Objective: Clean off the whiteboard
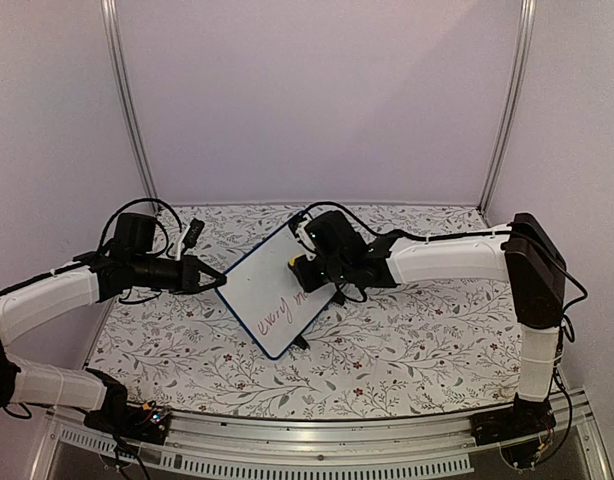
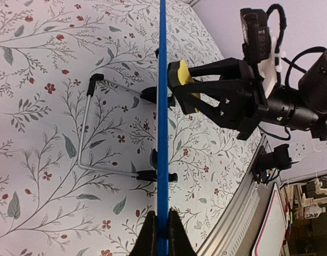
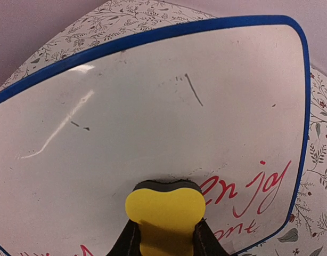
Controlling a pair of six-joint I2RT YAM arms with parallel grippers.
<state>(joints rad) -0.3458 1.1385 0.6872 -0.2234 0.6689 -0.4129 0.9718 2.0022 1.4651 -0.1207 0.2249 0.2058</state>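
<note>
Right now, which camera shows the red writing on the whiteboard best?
The right wrist view: the red writing sits close and large on the whiteboard, partly hidden by the yellow eraser. The top view shows it small and slanted. The left wrist view sees only the board's blue edge, no writing.

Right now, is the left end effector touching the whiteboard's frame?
Touching. The left wrist view shows the left end effector closed on the whiteboard edge, with the blue frame pinched between its jaws.
</note>
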